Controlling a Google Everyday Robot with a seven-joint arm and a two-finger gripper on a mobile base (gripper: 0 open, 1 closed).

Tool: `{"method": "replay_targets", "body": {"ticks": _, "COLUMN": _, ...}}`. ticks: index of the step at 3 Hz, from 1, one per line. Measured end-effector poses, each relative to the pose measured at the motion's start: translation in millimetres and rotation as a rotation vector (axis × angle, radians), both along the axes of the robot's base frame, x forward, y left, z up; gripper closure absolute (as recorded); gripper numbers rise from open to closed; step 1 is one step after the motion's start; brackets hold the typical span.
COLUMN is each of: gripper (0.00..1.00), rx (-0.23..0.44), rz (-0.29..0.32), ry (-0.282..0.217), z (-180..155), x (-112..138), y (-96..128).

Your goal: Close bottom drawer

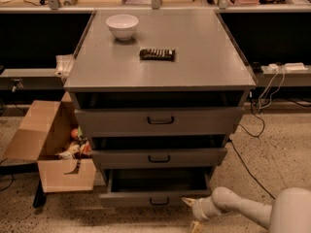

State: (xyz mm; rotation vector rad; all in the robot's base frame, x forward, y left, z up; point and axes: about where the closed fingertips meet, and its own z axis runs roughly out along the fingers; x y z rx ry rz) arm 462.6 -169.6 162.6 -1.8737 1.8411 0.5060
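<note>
Jaws of the gripper (191, 212) stand spread, one pale tip up by the right end of the lowest drawer front, whether touching it or just short I cannot tell, the other tip down near the speckled terrazzo floor (279, 161). Biggest thing in the room is the grey metal cabinet (194, 62), square and flat-topped with a dull matt finish, standing in front of a long bench (121, 6) with a pale wooden top cluttered along the back. Left of the cabinet sits an open cardboard box (41, 130), flaps thrown wide, with bright odds and ends heaped inside. From the lower right corner the arm (243, 209) reaches in low and nearly level, a smooth off-white tube thick at the near end and narrowing through a rounded wrist toward the cabinet's foot. All three drawers stand out from the carcass: the tall top front (199, 122) shows a dark gap above it, the middle front (194, 158) sits out a little too, and the bottom drawer (129, 199) is pulled out farthest, at the base of the cabinet just above the floor, its plain deep tray open to view behind a narrow panel. Each front carries a small black loop handle, the lowest handle (159, 201) just left of the upper tip. On the cabinet top rests a glossy white bowl (122, 26) toward the back left, and near it, toward the middle, a flat dark rectangular packet (157, 54). A thin black cable (245, 165) trails across the floor on the right.
</note>
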Motion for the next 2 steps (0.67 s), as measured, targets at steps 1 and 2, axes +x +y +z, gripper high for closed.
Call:
{"method": "replay_targets", "body": {"ticks": 1, "gripper": 0.24, "rx": -0.02, "rz": -0.015, "ry": -0.044, "z": 0, "x": 12, "y": -4}}
{"method": "replay_targets", "body": {"ticks": 2, "gripper": 0.47, "rx": -0.061, "rz": -0.035, "ry": -0.122, "z": 4, "x": 35, "y": -14}}
